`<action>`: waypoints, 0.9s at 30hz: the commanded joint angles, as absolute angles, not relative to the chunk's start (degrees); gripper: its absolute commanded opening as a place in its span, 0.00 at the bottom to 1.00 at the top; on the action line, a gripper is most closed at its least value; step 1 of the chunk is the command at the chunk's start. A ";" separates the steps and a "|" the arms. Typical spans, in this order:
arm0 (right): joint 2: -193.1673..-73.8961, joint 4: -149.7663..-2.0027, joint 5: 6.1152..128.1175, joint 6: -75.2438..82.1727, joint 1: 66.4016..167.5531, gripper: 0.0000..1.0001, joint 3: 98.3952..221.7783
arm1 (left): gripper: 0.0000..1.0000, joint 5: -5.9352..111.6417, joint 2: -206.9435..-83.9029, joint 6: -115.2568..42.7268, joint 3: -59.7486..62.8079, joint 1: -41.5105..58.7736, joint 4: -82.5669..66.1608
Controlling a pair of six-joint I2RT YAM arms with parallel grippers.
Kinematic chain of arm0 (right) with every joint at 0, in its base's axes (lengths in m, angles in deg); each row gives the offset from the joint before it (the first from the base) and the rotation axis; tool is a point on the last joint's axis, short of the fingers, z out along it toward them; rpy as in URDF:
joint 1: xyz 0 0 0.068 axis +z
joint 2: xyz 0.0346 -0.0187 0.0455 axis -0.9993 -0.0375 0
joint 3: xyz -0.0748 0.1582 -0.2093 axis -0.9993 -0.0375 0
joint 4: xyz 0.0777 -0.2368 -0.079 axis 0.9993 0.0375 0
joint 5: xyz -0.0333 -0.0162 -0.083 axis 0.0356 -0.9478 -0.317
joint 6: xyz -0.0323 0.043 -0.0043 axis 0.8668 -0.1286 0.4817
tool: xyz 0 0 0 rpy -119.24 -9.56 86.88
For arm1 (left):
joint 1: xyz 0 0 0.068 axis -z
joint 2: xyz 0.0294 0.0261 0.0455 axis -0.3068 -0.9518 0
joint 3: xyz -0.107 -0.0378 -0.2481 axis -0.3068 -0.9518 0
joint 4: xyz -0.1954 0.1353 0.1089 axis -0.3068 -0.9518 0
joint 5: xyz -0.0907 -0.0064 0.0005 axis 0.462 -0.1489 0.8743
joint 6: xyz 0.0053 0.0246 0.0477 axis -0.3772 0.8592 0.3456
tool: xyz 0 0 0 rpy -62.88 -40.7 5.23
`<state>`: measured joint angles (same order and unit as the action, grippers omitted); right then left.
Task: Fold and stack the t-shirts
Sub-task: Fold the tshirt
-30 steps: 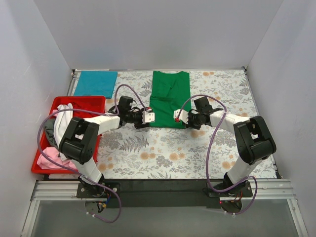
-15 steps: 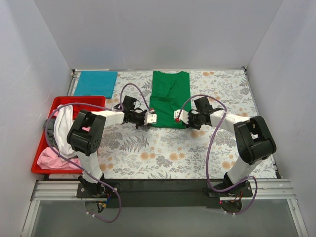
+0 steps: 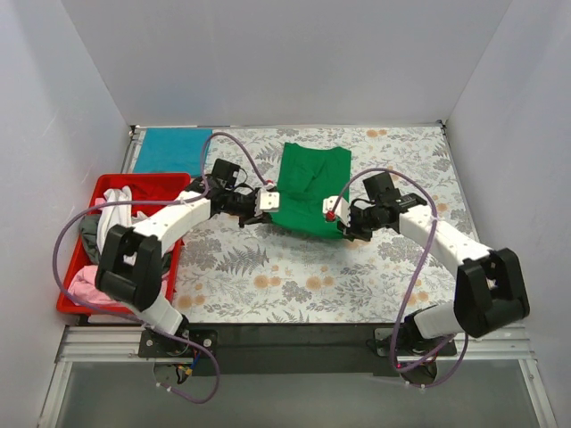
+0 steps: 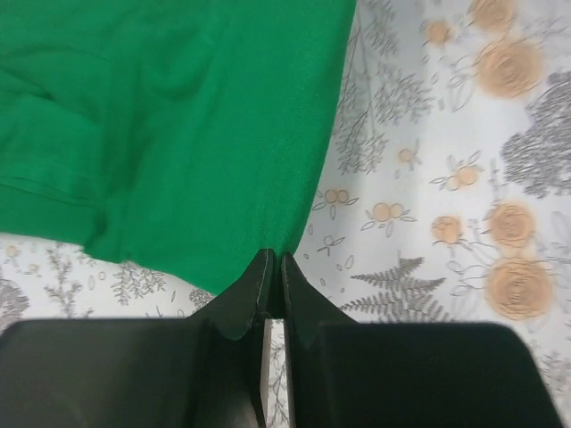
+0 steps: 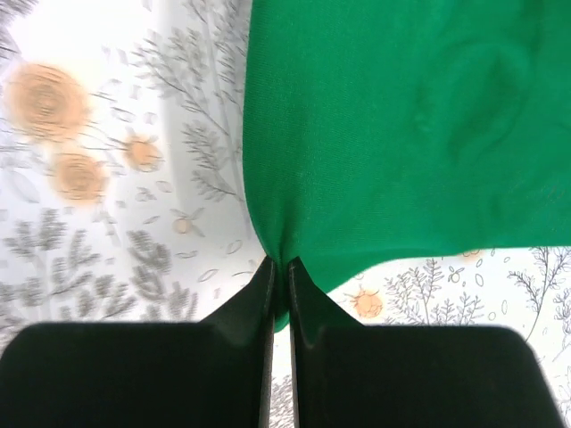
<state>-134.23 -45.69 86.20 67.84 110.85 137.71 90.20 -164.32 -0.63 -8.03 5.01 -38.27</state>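
Top external, green t-shirt (image 3: pixel 308 185), lengthwise near-to-far

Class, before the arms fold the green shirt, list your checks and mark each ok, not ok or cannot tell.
1. Left gripper shut on the green shirt at its near corner: ok.
2. Right gripper shut on the other near corner: ok.
3. Shirt smooth: not ok, creased and skewed.
4. Teal shirt clear of the fold path: ok, apart at far left.
5. Both layers pinched: cannot tell.
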 commanded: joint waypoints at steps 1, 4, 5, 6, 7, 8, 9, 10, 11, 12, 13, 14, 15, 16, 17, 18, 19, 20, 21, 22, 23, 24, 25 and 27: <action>-128.23 -35.80 90.49 65.39 111.05 0.01 138.86 | 0.00 92.76 -154.59 -2.89 -9.02 5.60 -46.33; -123.04 -28.43 92.43 65.47 112.80 0.01 137.89 | 0.00 93.98 -150.37 -3.77 -9.82 6.12 -51.95; -120.24 -26.84 92.70 65.82 113.33 0.01 137.54 | 0.00 94.51 -147.74 -3.85 -9.99 6.39 -53.53; -118.82 -25.17 92.96 66.17 114.03 0.01 137.10 | 0.00 95.30 -146.15 -3.77 -9.99 6.56 -57.03; -117.50 -23.67 93.22 66.18 115.43 0.01 137.10 | 0.00 95.65 -144.74 -3.85 -10.08 6.57 -58.54; -115.40 -21.13 93.40 65.31 115.97 0.01 137.45 | 0.00 96.00 -142.29 -3.86 -10.00 6.65 -60.21; -114.68 -20.15 94.53 64.60 116.32 0.01 138.93 | 0.00 96.44 -141.57 -4.03 -9.82 6.65 -63.27; -114.16 -18.31 95.24 63.73 116.41 0.01 140.16 | 0.00 96.62 -140.95 -5.60 -9.21 6.57 -64.09; -114.41 -17.60 95.77 62.85 116.41 0.01 141.31 | 0.00 96.45 -140.60 -6.48 -8.77 6.57 -64.79; -114.94 -17.16 95.95 62.32 116.41 0.01 143.58 | 0.00 95.93 -140.68 -7.27 -8.42 6.39 -65.06; -115.72 -17.15 95.51 62.14 116.41 0.01 144.47 | 0.00 95.92 -141.12 -8.15 -7.89 6.22 -64.89; -117.73 -17.24 95.16 62.40 116.33 0.01 145.18 | 0.00 96.18 -141.64 -9.12 -6.67 5.26 -64.36; -118.88 -17.24 94.29 64.05 116.24 0.01 145.79 | 0.00 96.62 -143.56 -9.48 -6.05 4.46 -62.88; -120.03 -17.50 94.02 65.20 115.37 0.01 146.84 | 0.00 97.15 -144.80 -9.65 -5.00 3.24 -62.08; -122.65 -17.68 94.10 66.69 114.93 0.01 147.55 | 0.00 96.98 -146.20 -9.83 -2.72 2.79 -61.38; -124.24 -17.68 94.37 68.44 114.14 0.01 148.52 | 0.00 97.06 -149.70 -9.92 -1.13 2.35 -60.33; -127.91 -17.59 94.54 69.25 112.74 0.01 151.05 | 0.00 97.67 -151.47 -10.09 0.45 1.13 -59.88; -129.86 -17.59 94.63 69.86 112.11 0.01 152.38 | 0.00 97.85 -153.84 -9.92 3.94 0.59 -59.70; -131.71 -17.51 94.81 71.61 110.80 0.01 153.78 | 0.00 98.03 -157.69 -8.96 5.55 0.15 -59.44; -135.12 -17.51 94.81 72.76 110.09 0.01 156.50 | 0.00 98.29 -159.91 -9.13 6.95 -0.55 -59.00; -136.90 -17.59 94.81 73.81 109.56 0.01 157.74 | 0.00 98.38 -161.84 -9.13 10.19 -0.90 -58.56; -138.65 -17.68 94.81 75.04 108.95 0.01 159.23 | 0.00 98.21 -163.86 -8.43 11.79 -1.08 -58.47; -140.67 -17.68 94.81 76.53 107.90 0.01 160.73 | 0.00 98.03 -168.32 -7.64 13.89 -1.17 -59.08; -147.00 -17.33 94.98 77.51 106.67 0.01 166.26 | 0.00 97.42 -172.47 -6.85 18.80 -1.52 -59.18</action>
